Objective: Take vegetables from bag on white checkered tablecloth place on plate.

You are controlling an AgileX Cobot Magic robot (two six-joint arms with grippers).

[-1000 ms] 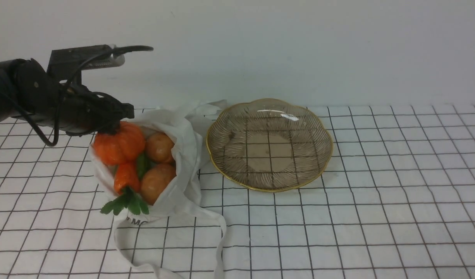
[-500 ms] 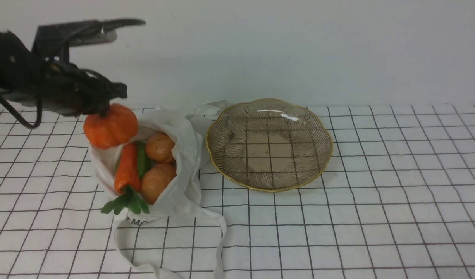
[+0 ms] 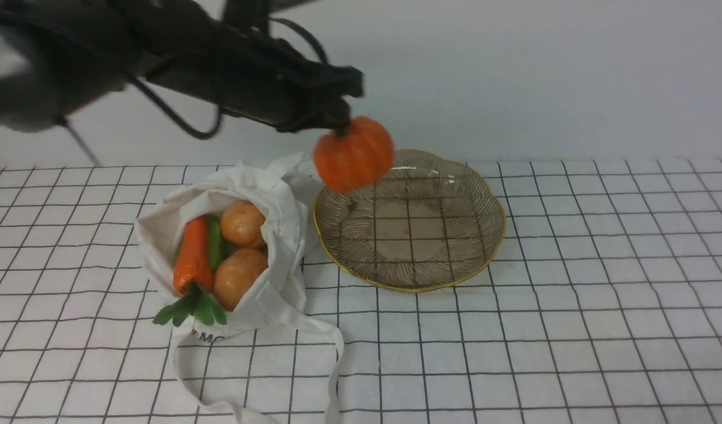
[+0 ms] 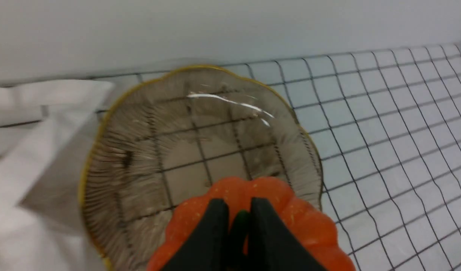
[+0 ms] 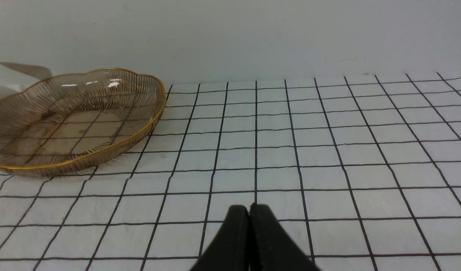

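While the pumpkin (image 3: 353,153) is clamped by its stem in the left end effector (image 3: 339,126), it is held aloft over the edge of the plate (image 3: 449,241) nearest the bag (image 3: 278,200). The plate's centre lies rightward and below. The right end effector (image 5: 249,222) is closed, empty.

A: Where's the pumpkin (image 3: 354,154)?
B: It's hanging by its stem from the left gripper (image 3: 339,125). The plate (image 3: 431,235) is sitting just below.
A: Rest?
B: The carrot (image 3: 191,254), pod (image 3: 214,241) and potatoes (image 3: 242,224) are lying in the white bag (image 3: 281,235), below-left of the gripper, on the tablecloth (image 3: 573,324).
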